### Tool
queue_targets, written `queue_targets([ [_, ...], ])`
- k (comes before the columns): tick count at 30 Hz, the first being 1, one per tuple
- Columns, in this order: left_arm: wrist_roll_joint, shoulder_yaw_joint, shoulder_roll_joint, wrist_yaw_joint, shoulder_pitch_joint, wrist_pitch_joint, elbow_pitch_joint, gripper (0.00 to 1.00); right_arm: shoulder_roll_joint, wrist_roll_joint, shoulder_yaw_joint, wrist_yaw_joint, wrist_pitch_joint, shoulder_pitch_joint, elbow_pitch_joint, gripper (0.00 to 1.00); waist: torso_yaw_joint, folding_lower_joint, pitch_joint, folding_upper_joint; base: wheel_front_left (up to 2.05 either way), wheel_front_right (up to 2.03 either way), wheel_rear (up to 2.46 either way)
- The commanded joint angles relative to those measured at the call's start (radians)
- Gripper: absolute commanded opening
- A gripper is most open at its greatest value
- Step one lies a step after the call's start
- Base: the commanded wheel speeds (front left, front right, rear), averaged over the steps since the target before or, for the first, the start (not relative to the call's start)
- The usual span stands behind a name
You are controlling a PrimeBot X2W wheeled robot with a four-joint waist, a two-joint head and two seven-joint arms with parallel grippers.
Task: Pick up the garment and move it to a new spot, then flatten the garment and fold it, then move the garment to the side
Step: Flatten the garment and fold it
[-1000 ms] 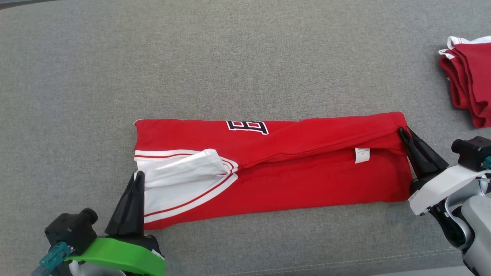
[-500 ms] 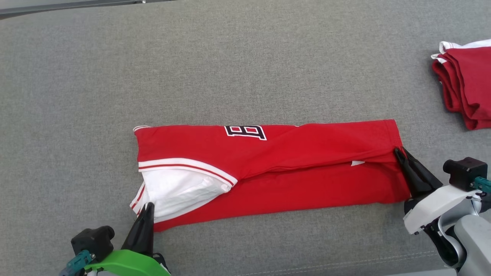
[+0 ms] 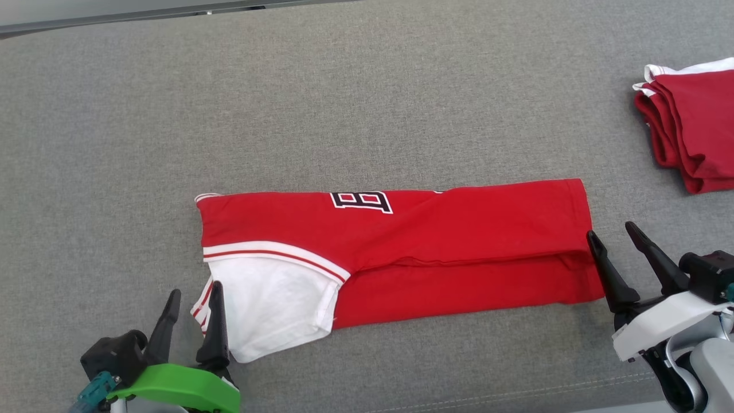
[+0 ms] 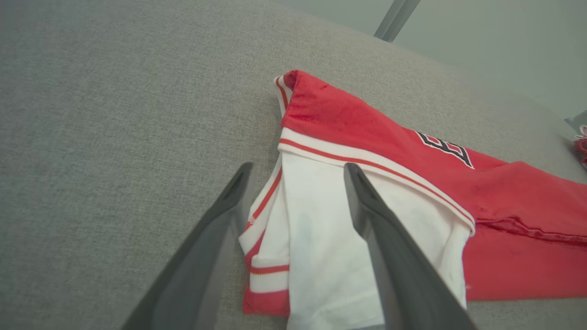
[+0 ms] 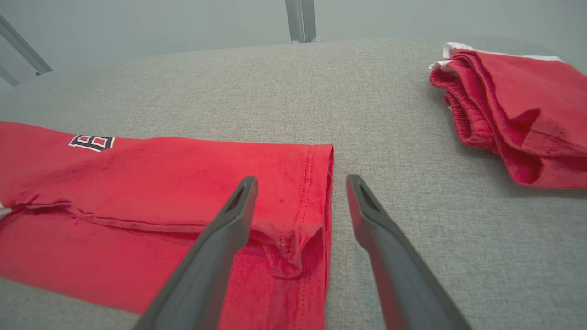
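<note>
The garment (image 3: pixel 430 252) is a red shirt with a white, red-striped sleeve, folded into a long band across the grey surface. It also shows in the left wrist view, garment (image 4: pixel 376 151), and in the right wrist view, garment (image 5: pixel 174 183). My left gripper (image 3: pixel 194 293) is open at the band's near left corner, one finger over the white sleeve (image 4: pixel 321 229), nothing pinched. My right gripper (image 3: pixel 610 231) is open at the band's right end, its fingers straddling the hem (image 5: pixel 328 192) without holding it.
A second folded red garment (image 3: pixel 691 126) lies at the far right, also seen as a pile (image 5: pixel 509 114) in the right wrist view. The grey padded surface (image 3: pixel 344 103) stretches wide beyond the band. Its front seam edge (image 3: pixel 516 393) runs close to me.
Both grippers were shut on the garment's folded edge, brought it toward me and laid it down, then opened and let go. The camera tilted slightly.
</note>
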Motion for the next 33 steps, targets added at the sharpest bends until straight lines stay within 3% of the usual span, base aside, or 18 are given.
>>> queue_targets([
  [1,0.013,0.008,0.003,0.008,-0.018,-0.009,-0.006,1.0,0.005,-0.005,-0.009,-0.001,-0.003,0.019,-0.008,1.0,-0.001,0.0,0.004,0.0001,0.0,0.0,0.0],
  [7,0.042,0.023,0.012,0.023,-0.033,-0.032,-0.054,1.0,0.042,-0.025,-0.083,-0.001,-0.003,0.068,-0.05,1.0,-0.009,0.0,0.001,0.0001,0.0,0.0,0.0],
  [16,0.068,0.002,0.002,0.023,-0.073,-0.027,-0.109,1.0,0.047,-0.005,-0.117,-0.001,-0.003,0.103,-0.03,1.0,-0.012,0.0,-0.054,0.0001,0.0,0.0,0.0],
  [25,0.076,-0.007,-0.017,0.042,-0.091,-0.033,-0.125,1.0,0.052,0.025,-0.136,-0.001,0.059,0.061,0.059,1.0,0.022,0.0,-0.108,0.0001,0.0,0.0,0.0],
  [33,0.073,-0.008,-0.033,0.044,-0.076,-0.04,-0.12,1.0,0.096,0.033,-0.162,-0.001,0.154,-0.028,0.183,1.0,0.091,0.0,-0.122,0.0001,0.0,0.0,0.0],
])
